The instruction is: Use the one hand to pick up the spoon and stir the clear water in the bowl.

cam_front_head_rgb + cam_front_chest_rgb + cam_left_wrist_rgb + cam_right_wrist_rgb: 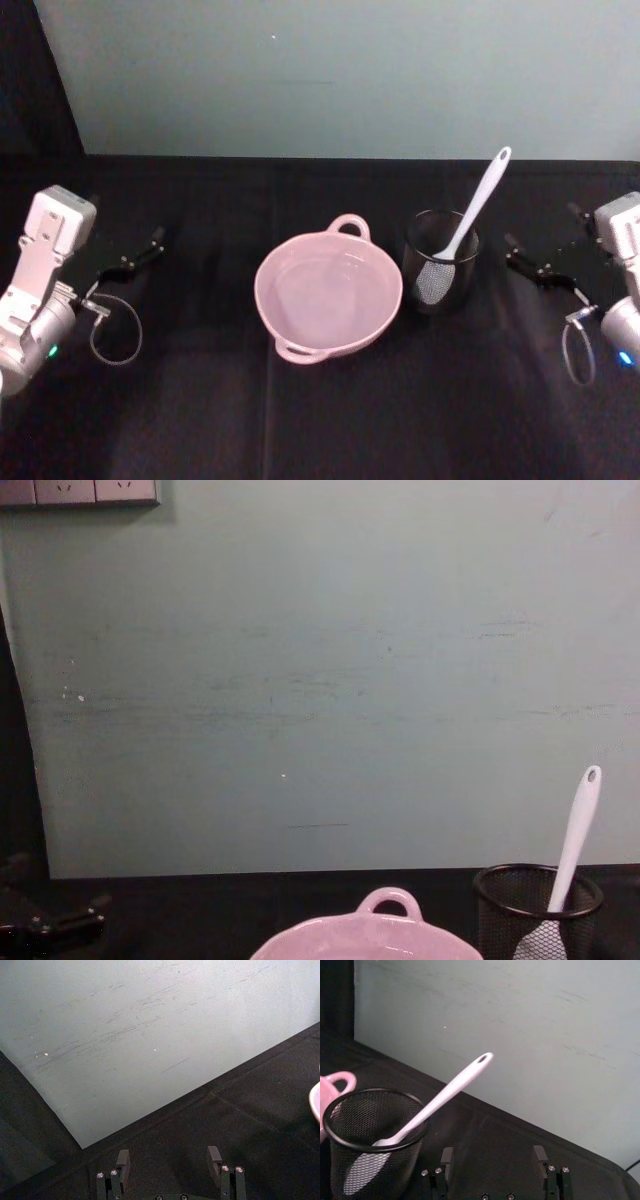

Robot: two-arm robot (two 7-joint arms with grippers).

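Observation:
The pale pink bowl [283, 268] sits mid-table with clear water in it, its loop handle toward the wall. Just right of it stands a black mesh cup [440, 285] holding the white spoon [482, 200], blade down and handle leaning up to the right. My right gripper [518, 255] moves open low over the table right of the cup, a short gap away. In the right wrist view its open gripper [492, 1152] faces the cup [370, 1135] and spoon [450, 1091]. My left gripper [150, 248] lies open at the far left, well clear of the bowl; its open gripper [169, 1155] holds nothing.
A pale green wall [340, 80] closes off the back of the black table. Cable loops hang by each wrist, one on the left [115, 330] and one on the right [578, 350]. From the chest, the bowl [388, 905] and cup [535, 910] stand low in front.

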